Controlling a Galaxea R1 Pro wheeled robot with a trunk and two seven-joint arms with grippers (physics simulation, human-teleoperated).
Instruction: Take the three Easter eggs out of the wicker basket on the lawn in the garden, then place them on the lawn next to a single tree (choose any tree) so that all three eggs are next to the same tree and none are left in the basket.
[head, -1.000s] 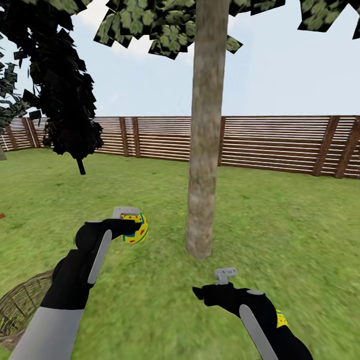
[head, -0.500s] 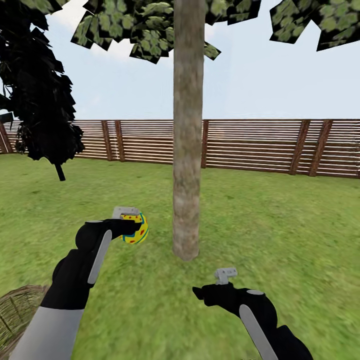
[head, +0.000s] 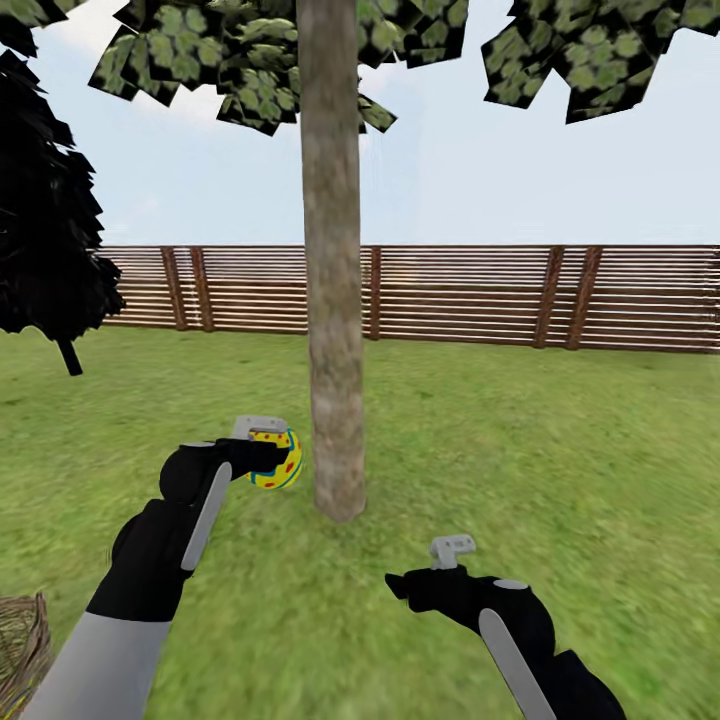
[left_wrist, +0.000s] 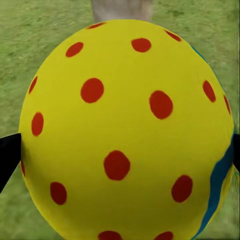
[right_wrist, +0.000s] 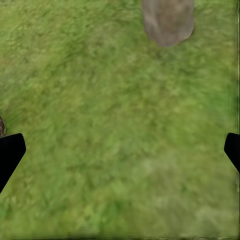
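A yellow Easter egg (head: 277, 458) with red dots and a blue band is held in my left gripper (head: 268, 455), shut on it, just left of the tree's pale trunk (head: 335, 300) and above the lawn (head: 520, 470). Close up in the left wrist view, the egg (left_wrist: 125, 130) sits between the black fingertips (left_wrist: 7, 155). My right gripper (head: 398, 584) hangs open and empty over the grass, short of the trunk base (right_wrist: 167, 20). A sliver of the wicker basket (head: 20, 650) shows at the lower left corner.
A near-black columnar tree (head: 45, 230) stands at the far left. The brown slat fence (head: 450, 295) runs across the back of the garden. Open grass spreads to the right of the trunk and between my arms.
The camera has swung, so the trunk, fence and dark tree sit further left in the picture and the basket has slid almost out. Both arms keep their pose, egg still held.
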